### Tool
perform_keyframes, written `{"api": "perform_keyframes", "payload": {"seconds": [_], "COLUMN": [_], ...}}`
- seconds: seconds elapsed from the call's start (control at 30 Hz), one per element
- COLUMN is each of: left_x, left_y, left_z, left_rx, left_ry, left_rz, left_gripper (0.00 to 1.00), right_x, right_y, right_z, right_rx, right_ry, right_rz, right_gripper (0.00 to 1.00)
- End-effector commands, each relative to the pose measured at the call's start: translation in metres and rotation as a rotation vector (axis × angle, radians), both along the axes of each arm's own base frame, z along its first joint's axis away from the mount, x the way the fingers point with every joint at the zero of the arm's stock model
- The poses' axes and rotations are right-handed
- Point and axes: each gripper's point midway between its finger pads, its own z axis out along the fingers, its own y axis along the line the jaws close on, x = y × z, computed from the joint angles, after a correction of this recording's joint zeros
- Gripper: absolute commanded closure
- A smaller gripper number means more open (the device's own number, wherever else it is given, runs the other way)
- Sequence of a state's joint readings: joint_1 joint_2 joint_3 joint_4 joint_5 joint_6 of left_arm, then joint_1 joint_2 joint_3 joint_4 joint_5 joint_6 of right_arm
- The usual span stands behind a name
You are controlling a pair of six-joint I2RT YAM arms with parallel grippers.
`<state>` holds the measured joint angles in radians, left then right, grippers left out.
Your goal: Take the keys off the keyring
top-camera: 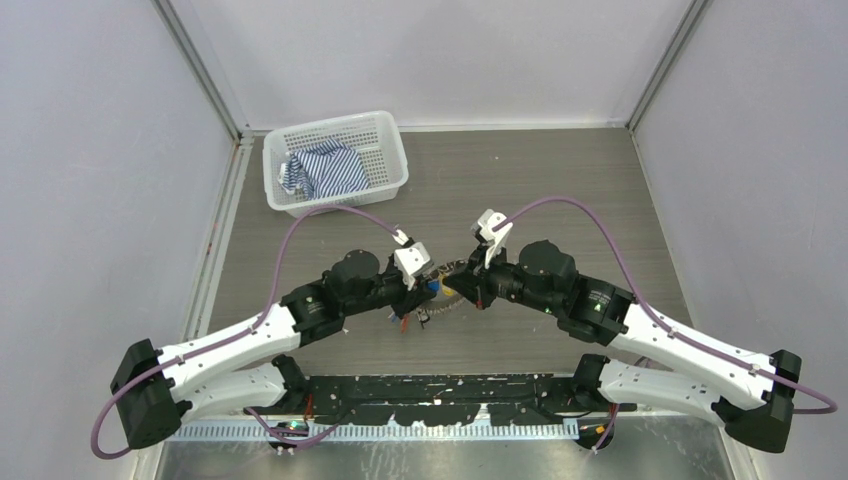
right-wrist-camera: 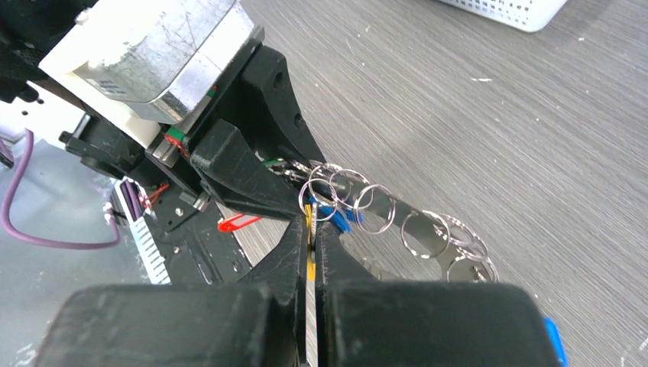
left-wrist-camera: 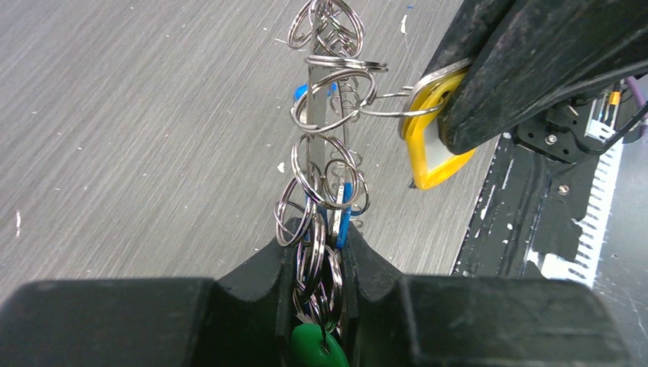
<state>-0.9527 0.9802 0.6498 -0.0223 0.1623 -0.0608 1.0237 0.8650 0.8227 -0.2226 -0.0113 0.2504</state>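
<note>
The keyring (left-wrist-camera: 315, 115) stands edge-on between my two grippers, fringed with small silvery split rings (left-wrist-camera: 330, 92) and coloured tags. My left gripper (left-wrist-camera: 319, 241) is shut on its lower part, with a green tag (left-wrist-camera: 317, 348) and a blue tag (left-wrist-camera: 344, 210) between the jaws. My right gripper (right-wrist-camera: 309, 229) is shut on a yellow tag (right-wrist-camera: 309, 218), which also shows in the left wrist view (left-wrist-camera: 428, 153), joined to the bunch by a small ring. The ring's fringe (right-wrist-camera: 382, 210) trails right in the right wrist view. In the top view both grippers (top-camera: 425, 282) (top-camera: 462, 283) meet mid-table. No key blades show clearly.
A white mesh basket (top-camera: 380, 130) holding a blue striped cloth (top-camera: 325, 170) stands at the back left. A red tag (right-wrist-camera: 237, 223) hangs from the bunch just below the left gripper. Grey walls enclose the table on three sides.
</note>
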Motion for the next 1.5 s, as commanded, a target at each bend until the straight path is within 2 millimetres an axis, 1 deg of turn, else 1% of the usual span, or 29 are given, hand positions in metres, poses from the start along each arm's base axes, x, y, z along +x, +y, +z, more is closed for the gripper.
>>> {"api": "perform_keyframes", "payload": {"seconds": [0.0,0.17,0.23,0.37,0.47,0.6,0.67,0.7,0.77,0.8,0.87,1.0,1.13,1.17,1.3,1.47], "left_x": [0.01,0.005,0.003,-0.004,-0.006,-0.005,-0.004,-0.004,-0.004,-0.004,-0.004,-0.005,-0.007,-0.005,-0.006,-0.004], "left_y": [-0.005,-0.004,-0.007,-0.014,-0.018,-0.021,-0.02,-0.021,-0.02,-0.019,-0.017,-0.012,-0.008,-0.005,-0.002,-0.002], "left_z": [0.034,0.033,0.033,0.024,0.021,0.014,0.012,0.011,0.01,0.009,0.009,0.014,0.022,0.024,0.036,0.045], "left_rx": [-0.061,-0.077,-0.091,-0.09,-0.1,-0.116,-0.12,-0.122,-0.125,-0.125,-0.131,-0.155,-0.181,-0.189,-0.223,-0.258], "left_ry": [-0.112,-0.142,-0.152,-0.154,-0.16,-0.138,-0.128,-0.122,-0.113,-0.11,-0.11,-0.118,-0.142,-0.156,-0.21,-0.266], "left_rz": [0.018,0.013,0.005,-0.012,-0.009,0.005,0.018,0.019,0.026,0.031,0.041,0.049,0.048,0.062,0.054,0.052], "left_gripper": [1.0,1.0,1.0,1.0,1.0,1.0,0.93,0.88,0.71,0.65,0.58,0.55,0.55,0.55,0.56,0.61], "right_x": [0.001,0.002,-0.003,0.0,0.003,0.0,0.003,0.004,0.004,0.004,0.003,0.002,0.003,0.004,0.005,0.004], "right_y": [-0.007,-0.016,-0.013,-0.013,-0.012,-0.008,-0.01,-0.01,-0.01,-0.009,-0.007,-0.006,-0.007,-0.008,-0.011,-0.015], "right_z": [0.017,0.02,0.022,0.022,0.02,0.022,0.02,0.018,0.017,0.017,0.016,0.014,0.014,0.014,0.014,0.013], "right_rx": [-0.028,-0.042,-0.033,-0.046,-0.048,-0.028,-0.037,-0.045,-0.047,-0.046,-0.044,-0.043,-0.046,-0.051,-0.058,-0.054], "right_ry": [-0.027,-0.014,0.003,0.033,0.074,0.122,0.138,0.148,0.168,0.174,0.183,0.196,0.196,0.197,0.197,0.197], "right_rz": [-0.011,-0.03,0.005,0.008,0.012,0.058,0.062,0.068,0.081,0.091,0.105,0.119,0.121,0.119,0.116,0.113], "right_gripper": [0.99,0.99,0.99,0.99,0.99,0.99,0.99,0.99,0.99,0.99,0.99,0.99,0.99,0.99,0.99,0.99]}}
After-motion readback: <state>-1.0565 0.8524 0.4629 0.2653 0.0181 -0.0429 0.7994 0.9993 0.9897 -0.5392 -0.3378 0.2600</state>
